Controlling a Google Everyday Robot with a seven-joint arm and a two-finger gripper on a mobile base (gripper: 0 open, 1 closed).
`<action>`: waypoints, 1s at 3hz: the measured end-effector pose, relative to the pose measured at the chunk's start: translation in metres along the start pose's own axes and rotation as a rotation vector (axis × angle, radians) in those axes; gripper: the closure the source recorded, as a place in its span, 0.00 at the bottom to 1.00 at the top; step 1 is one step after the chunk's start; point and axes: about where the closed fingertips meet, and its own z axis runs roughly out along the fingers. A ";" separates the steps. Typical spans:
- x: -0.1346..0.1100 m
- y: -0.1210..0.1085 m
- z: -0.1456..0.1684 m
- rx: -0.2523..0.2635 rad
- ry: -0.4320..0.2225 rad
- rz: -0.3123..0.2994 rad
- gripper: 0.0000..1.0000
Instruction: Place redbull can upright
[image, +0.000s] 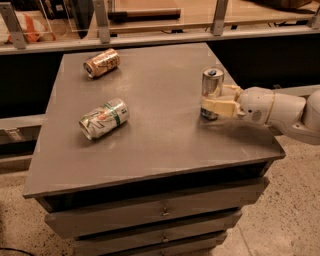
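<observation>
The redbull can is slim and silver-blue with a shiny top. It stands upright on the grey table, near the right edge. My gripper reaches in from the right and is opening around the can's lower half. One cream finger crosses the front of the can and the other lies behind it. The can's base rests on or just above the tabletop.
A fatter silver-white can with a green band lies on its side at the table's left middle. An orange-copper can lies on its side at the back left. A railing runs behind the table, and drawers sit below its top.
</observation>
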 end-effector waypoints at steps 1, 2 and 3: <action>0.000 0.001 0.003 -0.005 -0.001 0.000 0.60; -0.001 0.002 0.005 -0.010 -0.001 -0.001 0.36; -0.001 0.004 0.008 -0.014 -0.001 -0.002 0.13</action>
